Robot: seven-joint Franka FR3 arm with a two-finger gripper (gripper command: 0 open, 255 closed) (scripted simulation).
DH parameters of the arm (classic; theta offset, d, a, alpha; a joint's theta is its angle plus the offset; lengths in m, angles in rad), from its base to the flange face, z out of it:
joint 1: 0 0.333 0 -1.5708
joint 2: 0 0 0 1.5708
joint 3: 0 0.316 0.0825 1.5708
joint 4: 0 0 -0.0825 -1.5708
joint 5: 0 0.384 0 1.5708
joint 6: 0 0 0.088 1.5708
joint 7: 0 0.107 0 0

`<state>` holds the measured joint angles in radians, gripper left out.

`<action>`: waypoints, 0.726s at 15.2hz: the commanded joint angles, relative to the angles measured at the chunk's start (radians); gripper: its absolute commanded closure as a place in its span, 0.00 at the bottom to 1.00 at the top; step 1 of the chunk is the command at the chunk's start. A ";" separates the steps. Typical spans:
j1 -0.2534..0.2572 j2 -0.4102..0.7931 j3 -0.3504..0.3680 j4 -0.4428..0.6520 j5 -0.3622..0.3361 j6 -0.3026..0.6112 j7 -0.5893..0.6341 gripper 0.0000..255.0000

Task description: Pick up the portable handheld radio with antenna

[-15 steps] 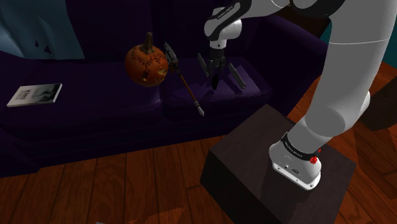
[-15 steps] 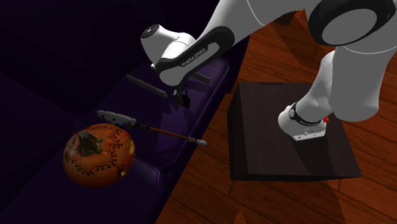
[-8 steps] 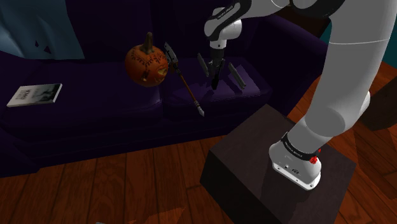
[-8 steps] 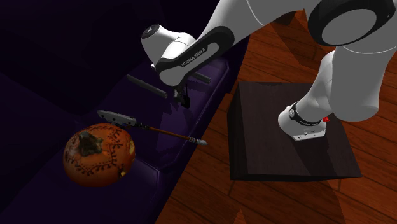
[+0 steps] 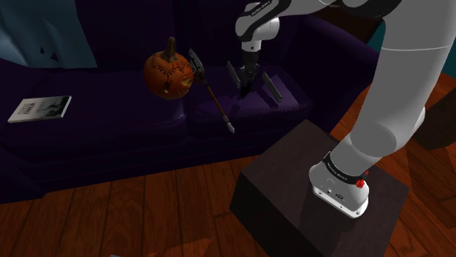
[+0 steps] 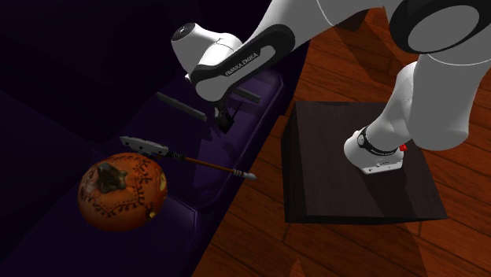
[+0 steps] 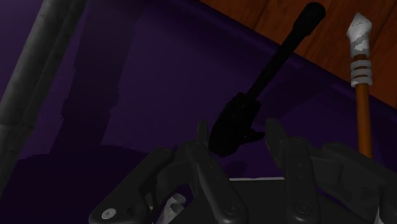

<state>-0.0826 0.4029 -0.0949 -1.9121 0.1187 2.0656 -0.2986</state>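
Fingers [image 7: 202,143] of the all-black two-finger gripper [image 7: 238,132] clasp the small black handheld radio [image 7: 245,111] between them, its thin antenna slanting away from the hand toward the front edge of the dark purple sofa [image 5: 109,124]. We see the gripper [image 5: 245,91] over the seat cushion, between two grey bars [image 5: 272,87]; we cannot tell whether the radio touches the cushion. Beside it lies a brown-shafted axe with a grey head [image 5: 212,91], and past that an orange carved pumpkin [image 5: 169,73].
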 commanded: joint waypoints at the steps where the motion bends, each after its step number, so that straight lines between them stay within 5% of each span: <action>1: 0.000 -0.016 -0.001 0.005 -0.003 -0.020 0.002 1.00; 11: 0.002 -0.082 -0.005 0.040 -0.014 -0.121 0.014 1.00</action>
<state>-0.0810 0.3258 -0.1003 -1.8732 0.1055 1.9506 -0.2860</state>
